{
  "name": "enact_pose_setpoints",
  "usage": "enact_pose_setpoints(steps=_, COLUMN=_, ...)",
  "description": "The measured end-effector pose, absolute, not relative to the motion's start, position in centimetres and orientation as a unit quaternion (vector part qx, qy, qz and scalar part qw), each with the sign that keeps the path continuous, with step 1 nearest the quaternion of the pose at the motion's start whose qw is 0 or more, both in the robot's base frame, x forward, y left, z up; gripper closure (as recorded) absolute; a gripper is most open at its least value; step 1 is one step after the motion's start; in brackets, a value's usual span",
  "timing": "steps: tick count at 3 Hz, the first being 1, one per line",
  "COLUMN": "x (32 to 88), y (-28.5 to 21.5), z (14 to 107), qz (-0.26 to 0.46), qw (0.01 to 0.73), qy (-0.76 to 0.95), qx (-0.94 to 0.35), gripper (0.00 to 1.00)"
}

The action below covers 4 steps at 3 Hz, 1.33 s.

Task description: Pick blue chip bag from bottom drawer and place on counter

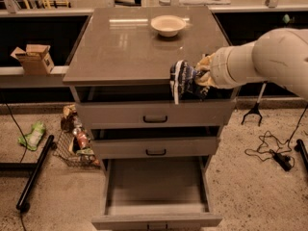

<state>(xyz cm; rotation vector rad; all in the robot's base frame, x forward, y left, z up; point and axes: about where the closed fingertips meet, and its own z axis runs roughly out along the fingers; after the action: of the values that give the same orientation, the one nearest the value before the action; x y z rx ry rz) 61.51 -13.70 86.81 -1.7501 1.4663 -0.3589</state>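
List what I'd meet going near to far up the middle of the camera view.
Bottom drawer, pulled open → middle drawer → blue chip bag, held by the gripper at the front edge of the counter → bowl far back on it. The top drawer is skipped because the bag overlaps it.

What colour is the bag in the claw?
Dark blue with white print, best in the camera view. The claw holds this bag at the counter edge.
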Motion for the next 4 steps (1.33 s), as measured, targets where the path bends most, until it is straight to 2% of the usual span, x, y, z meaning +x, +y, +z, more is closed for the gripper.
enact_pose_setpoints(steps=2, x=69.9, y=-13.7, z=93.9, qz=-0.194, qw=0.438, qy=0.523, qx=-0.705, gripper=1.0)
enact_pose_setpoints(steps=4, x=76.7, y=-10.5, z=95.8, qz=-0.2, qw=0.443, qy=0.503, qx=-0.714, gripper=1.0)
